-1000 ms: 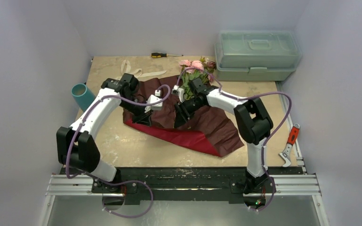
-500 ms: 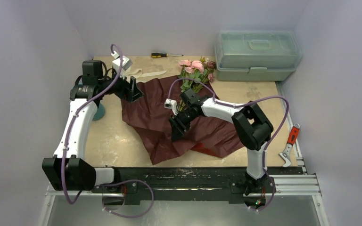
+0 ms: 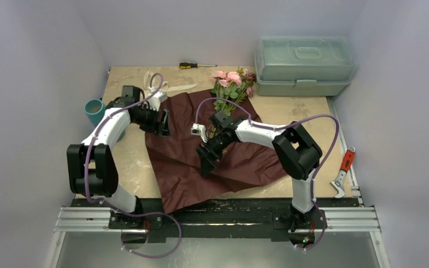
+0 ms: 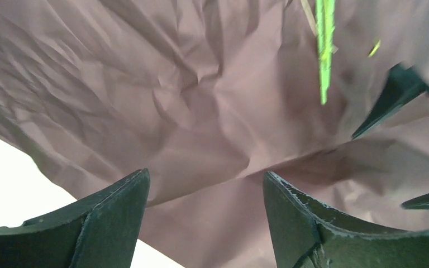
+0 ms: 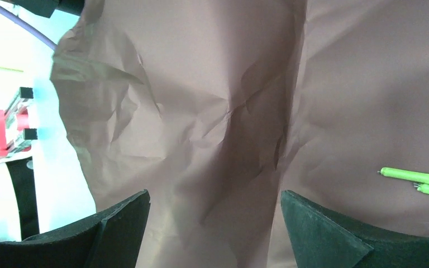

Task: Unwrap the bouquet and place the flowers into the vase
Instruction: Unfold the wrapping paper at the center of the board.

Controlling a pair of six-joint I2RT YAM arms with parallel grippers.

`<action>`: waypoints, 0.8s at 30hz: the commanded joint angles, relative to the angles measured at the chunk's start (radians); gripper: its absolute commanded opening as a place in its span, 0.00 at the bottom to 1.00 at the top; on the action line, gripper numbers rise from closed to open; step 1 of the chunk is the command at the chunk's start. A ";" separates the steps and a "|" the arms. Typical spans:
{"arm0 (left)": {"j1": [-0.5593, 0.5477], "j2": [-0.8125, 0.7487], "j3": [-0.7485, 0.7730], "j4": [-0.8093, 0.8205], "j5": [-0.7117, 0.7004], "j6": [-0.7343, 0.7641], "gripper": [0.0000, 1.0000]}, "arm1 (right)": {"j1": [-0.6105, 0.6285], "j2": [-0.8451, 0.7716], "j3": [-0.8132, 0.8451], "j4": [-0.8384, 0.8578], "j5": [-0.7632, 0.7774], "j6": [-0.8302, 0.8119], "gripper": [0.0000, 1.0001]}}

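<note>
I cannot read any writing on the toolbox (image 3: 304,64) or the screwdriver (image 3: 196,65); both are too small in the top view.

The surface (image 3: 313,120) is a beige board, closed by pale lilac walls on the left, far and right sides. The maroon paper (image 3: 184,167) lies spread and wrinkled in the middle. Its near corner reaches over the near edge of the surface, onto the black rail (image 3: 246,207).

The flowers (image 3: 232,84) lie at the far edge of the paper, with the heads past it and the green stems (image 5: 419,177) on it. The vase (image 3: 94,109) is left of the paper, close to the left wall and partly behind my left arm. A cream ribbon (image 3: 173,87) lies just past the far left corner of the paper. A red-handled tool (image 3: 343,167) lies well to the right of the paper, at the right edge.

The left claw (image 3: 165,123) is over the left part of the paper, jaws wide and holding nothing. The right claw (image 3: 206,162) is over the middle of the paper, also wide and holding nothing.

Bare board shows between the paper and the toolbox, and to the right of the paper.
</note>
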 commanded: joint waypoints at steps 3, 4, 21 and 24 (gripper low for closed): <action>-0.070 0.092 -0.067 -0.022 -0.183 0.121 0.69 | -0.001 -0.022 -0.029 -0.067 0.028 -0.099 0.88; -0.077 0.110 -0.068 -0.012 -0.209 0.111 0.67 | -0.001 -0.022 -0.033 -0.081 0.054 -0.110 0.87; -0.073 0.214 -0.058 0.077 -0.474 0.113 0.64 | 0.000 -0.217 -0.227 -0.074 0.655 -0.222 0.88; -0.069 0.207 -0.041 0.076 -0.479 0.127 0.67 | -0.001 -0.235 -0.229 -0.075 0.650 -0.216 0.88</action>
